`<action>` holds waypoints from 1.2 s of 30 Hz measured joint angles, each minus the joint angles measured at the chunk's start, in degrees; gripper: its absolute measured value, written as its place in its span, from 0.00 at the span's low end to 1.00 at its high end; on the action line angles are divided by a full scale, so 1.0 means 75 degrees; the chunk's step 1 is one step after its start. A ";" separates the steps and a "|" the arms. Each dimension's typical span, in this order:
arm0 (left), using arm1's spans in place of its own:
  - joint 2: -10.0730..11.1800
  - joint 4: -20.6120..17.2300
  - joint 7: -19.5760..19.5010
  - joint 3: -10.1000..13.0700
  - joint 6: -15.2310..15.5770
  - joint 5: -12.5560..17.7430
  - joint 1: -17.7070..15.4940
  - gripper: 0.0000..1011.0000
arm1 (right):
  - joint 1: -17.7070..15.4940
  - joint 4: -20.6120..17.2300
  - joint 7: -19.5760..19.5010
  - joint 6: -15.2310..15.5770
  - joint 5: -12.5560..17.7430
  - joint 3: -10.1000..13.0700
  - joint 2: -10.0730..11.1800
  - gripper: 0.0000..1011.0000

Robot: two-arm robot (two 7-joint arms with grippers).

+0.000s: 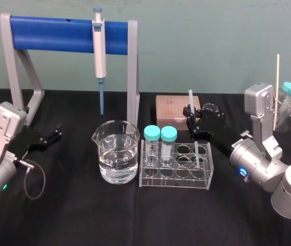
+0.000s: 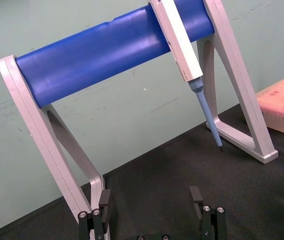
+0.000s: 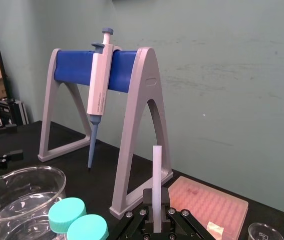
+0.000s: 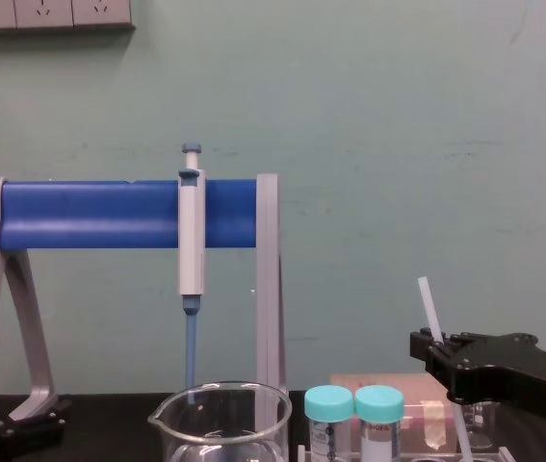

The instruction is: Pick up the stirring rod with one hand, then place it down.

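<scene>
**Rod clamped in right gripper, over the rack**

Head: right gripper (image 1: 191, 121) is pinching the stirring rod (image 1: 190, 99) near-upright, at 2 o'clock from the beaker (image 1: 116, 151). Its lower end is overlapping the tube rack (image 1: 176, 165); can't tell if it's in a well. Left gripper (image 1: 56, 134) is sitting at 9 o'clock, jaws spread, empty.

Left wrist: fingers (image 2: 104, 199) gaping on nothing.

Right wrist: pipette (image 3: 99, 85) print is too small to read. Rod is showing white, translucent, straight, plain-topped.

Chest: rod is leaning slightly, top toward 11 o'clock.

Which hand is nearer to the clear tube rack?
Right. The right hand, shut on the stirring rod, hangs over the right end of the tube rack; the left hand, open, lies beyond the beaker.
</scene>
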 joint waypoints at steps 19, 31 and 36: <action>0.0000 0.0000 0.0000 0.0000 0.0000 0.0000 0.0000 0.99 | 0.0000 -0.0009 0.0012 -0.0002 0.0043 0.0010 0.0002 0.44; 0.0000 0.0000 0.0000 0.0000 0.0000 0.0000 0.0000 0.99 | 0.0000 -0.0009 0.0022 -0.0006 0.0053 0.0010 0.0001 0.83; 0.0000 0.0000 0.0000 0.0000 0.0000 0.0000 0.0000 0.99 | 0.0000 -0.0009 0.0025 -0.0006 0.0055 0.0010 0.0001 0.92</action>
